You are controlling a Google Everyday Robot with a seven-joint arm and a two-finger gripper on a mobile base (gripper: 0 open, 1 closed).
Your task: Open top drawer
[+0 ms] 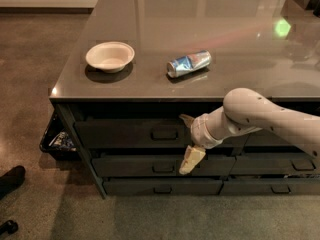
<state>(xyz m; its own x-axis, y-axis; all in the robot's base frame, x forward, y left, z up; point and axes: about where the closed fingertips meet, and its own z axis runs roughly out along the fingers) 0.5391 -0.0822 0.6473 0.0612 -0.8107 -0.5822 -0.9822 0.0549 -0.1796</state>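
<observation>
The top drawer [122,133] is a wide dark grey front panel just under the counter's edge, with a small loop handle [164,134] at its centre. It looks closed, flush with the stack. My gripper [186,139] is in front of this drawer, just right of the handle. It is open, with one finger up near the drawer's top edge and the pale lower finger [190,159] hanging over the middle drawer [130,166]. The white arm [260,116] reaches in from the right.
A white bowl [110,55] and a crushed can [188,63] lie on the grey counter top [240,44]. A bottom drawer [135,186] and the neighbouring stack [280,164] sit below. A black bin [56,139] stands left; dark shoes [11,180] are on the floor.
</observation>
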